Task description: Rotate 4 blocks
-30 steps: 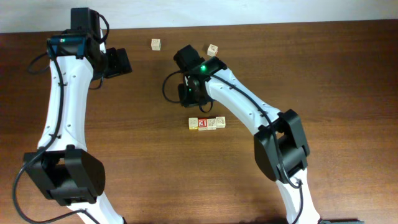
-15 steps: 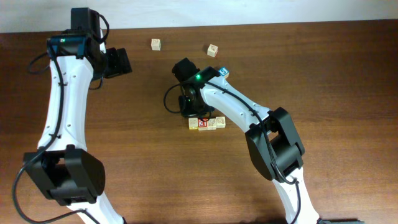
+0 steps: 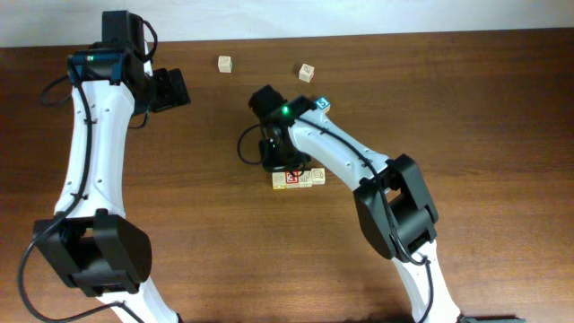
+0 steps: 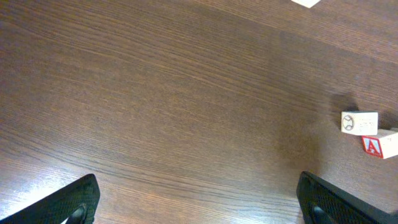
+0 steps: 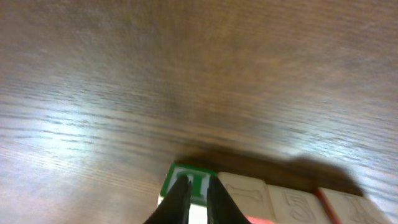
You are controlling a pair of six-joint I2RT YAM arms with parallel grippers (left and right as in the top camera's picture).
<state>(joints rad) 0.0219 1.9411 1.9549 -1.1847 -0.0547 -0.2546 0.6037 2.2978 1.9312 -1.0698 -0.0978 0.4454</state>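
Observation:
A row of several pale wooden blocks (image 3: 306,178) lies at mid-table; one shows a red face (image 3: 292,179). My right gripper (image 3: 280,163) hangs over the row's left end. In the right wrist view its gripper (image 5: 198,198) is shut to a thin slit, tips against the green-printed face of the end block (image 5: 186,178), with the neighbouring blocks (image 5: 249,196) to the right. A blue-faced block (image 3: 321,105) peeks from beside the right arm. My left gripper (image 3: 170,90) is open over bare wood at the back left, fingers (image 4: 71,202) wide apart.
Two loose blocks sit near the far edge, one (image 3: 224,64) at centre-left and one (image 3: 307,72) at centre-right. The left wrist view shows a pale block (image 4: 359,121) and a red "A" block (image 4: 380,145) at the right edge.
My right gripper came forward from the back onto the row's left end, uncovering the blue-faced block, and its fingers closed slightly. The left arm stayed still.

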